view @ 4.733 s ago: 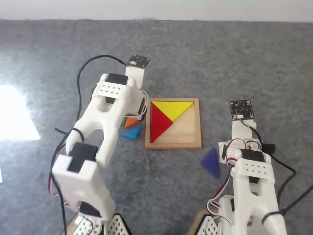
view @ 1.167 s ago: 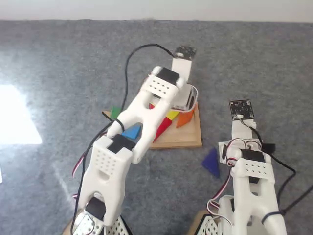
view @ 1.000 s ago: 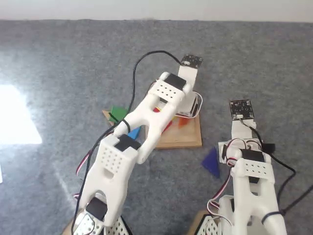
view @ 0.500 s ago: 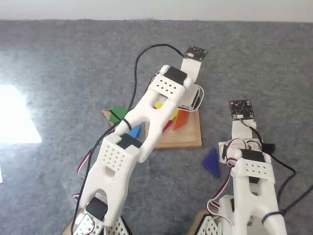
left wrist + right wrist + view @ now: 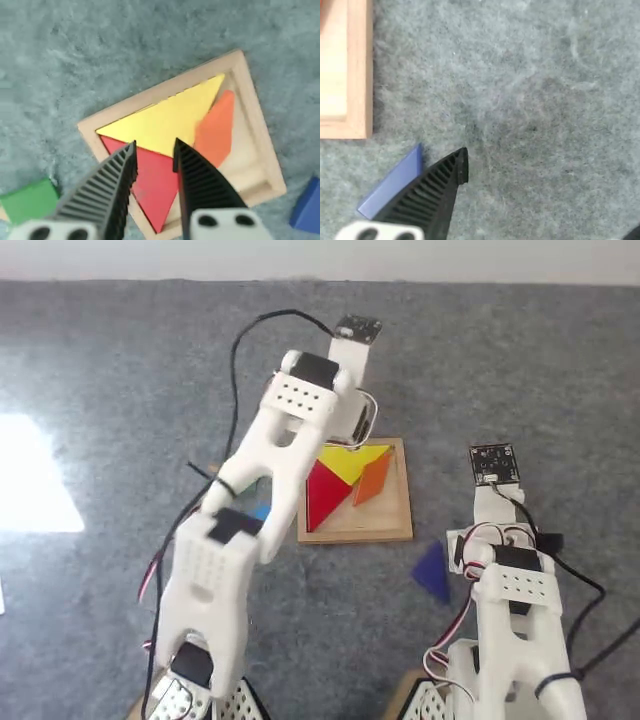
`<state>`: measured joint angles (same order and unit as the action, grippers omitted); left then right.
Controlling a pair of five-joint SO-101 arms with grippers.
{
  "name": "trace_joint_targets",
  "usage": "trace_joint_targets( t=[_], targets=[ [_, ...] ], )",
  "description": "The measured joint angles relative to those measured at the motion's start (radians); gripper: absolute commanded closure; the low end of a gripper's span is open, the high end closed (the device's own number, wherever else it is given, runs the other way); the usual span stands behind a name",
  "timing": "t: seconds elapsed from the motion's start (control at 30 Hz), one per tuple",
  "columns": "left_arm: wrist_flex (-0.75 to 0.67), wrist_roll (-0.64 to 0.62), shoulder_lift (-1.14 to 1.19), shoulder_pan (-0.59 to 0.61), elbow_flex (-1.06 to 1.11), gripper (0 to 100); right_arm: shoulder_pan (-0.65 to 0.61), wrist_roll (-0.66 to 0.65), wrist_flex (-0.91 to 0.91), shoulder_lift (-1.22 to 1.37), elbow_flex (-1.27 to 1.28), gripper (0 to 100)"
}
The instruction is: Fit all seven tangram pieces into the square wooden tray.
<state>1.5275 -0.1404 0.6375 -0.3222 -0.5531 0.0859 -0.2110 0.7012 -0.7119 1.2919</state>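
The square wooden tray holds a yellow triangle, a red triangle and an orange piece lying at a slant beside them. My left gripper hovers open above the yellow triangle and red triangle, holding nothing; the orange piece lies off to one side of it. A dark blue triangle lies on the felt right of the tray. My right gripper stands open beside the dark blue triangle, near the tray corner.
A green piece and a light blue piece lie on the grey felt left of the tray, partly hidden by the left arm. The right arm stands at the front right.
The left arm carried the orange piece from left of the tray over it, let it go inside, then drew back toward the tray's far left. The right arm stayed still.
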Motion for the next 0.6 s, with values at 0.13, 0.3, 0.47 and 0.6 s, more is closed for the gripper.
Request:
trace_joint_targets(
  t=[0.13,0.3,0.47,0.6],
  targets=[
    [-0.176,0.026,-0.206,-0.006,0.281,90,-0.002,0.0,0.0,0.0,0.0,47.9],
    [-0.589,0.086,-0.453,-0.003,0.824,90,-0.003,0.0,0.0,0.0,0.002,47.9],
    [-0.697,0.074,-0.503,0.002,1.014,90,-0.037,0.0,0.0,0.0,0.003,47.9],
    [-0.717,0.066,-0.433,-0.017,0.993,90,-0.038,0.0,0.0,0.0,0.003,47.9]
  ],
)
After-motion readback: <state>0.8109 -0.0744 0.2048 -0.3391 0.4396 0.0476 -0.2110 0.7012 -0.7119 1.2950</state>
